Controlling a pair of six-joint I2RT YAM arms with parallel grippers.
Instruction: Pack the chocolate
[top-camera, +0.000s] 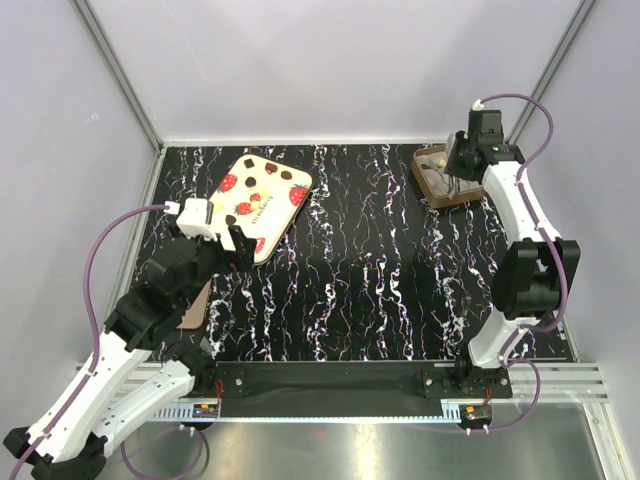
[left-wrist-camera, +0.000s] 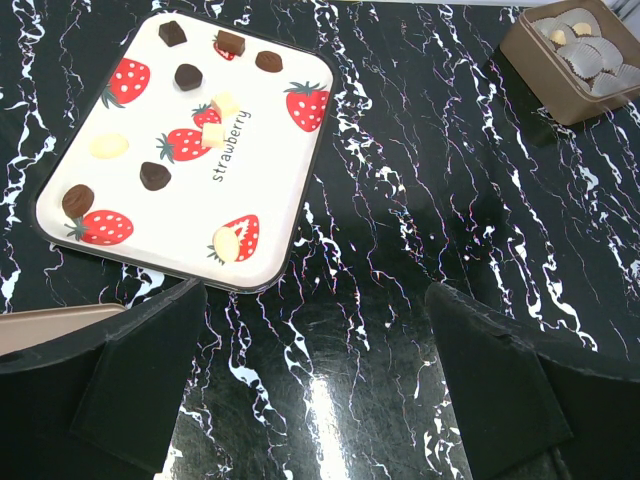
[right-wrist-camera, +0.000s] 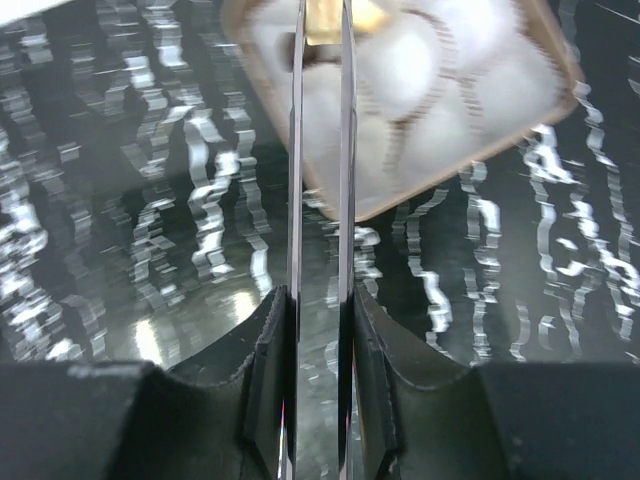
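Note:
The chocolate (right-wrist-camera: 420, 70) is small brown and cream pieces, most on the strawberry tray and a few in pale paper cups in a small square brown tray (top-camera: 432, 185) at the back right of the table; the tray (left-wrist-camera: 560, 95) also shows in the left wrist view. My right gripper (top-camera: 462, 160) hangs over this tray. Seen from the right wrist, the gripper (right-wrist-camera: 318, 300) is shut on metal tweezers (right-wrist-camera: 346, 150), whose blades reach over the tray's near edge towards a cream piece. My left gripper (top-camera: 225, 240) is open and holds nothing; from its wrist it (left-wrist-camera: 315, 300) hovers just in front of the strawberry tray.
A flat cream tray (top-camera: 262, 200) printed with strawberries, with brown and cream chocolates on it, lies at the back left, also in the left wrist view (left-wrist-camera: 190, 150). A flat brown piece (left-wrist-camera: 50, 325) lies beside my left fingers, partly under the left arm (top-camera: 195, 305).

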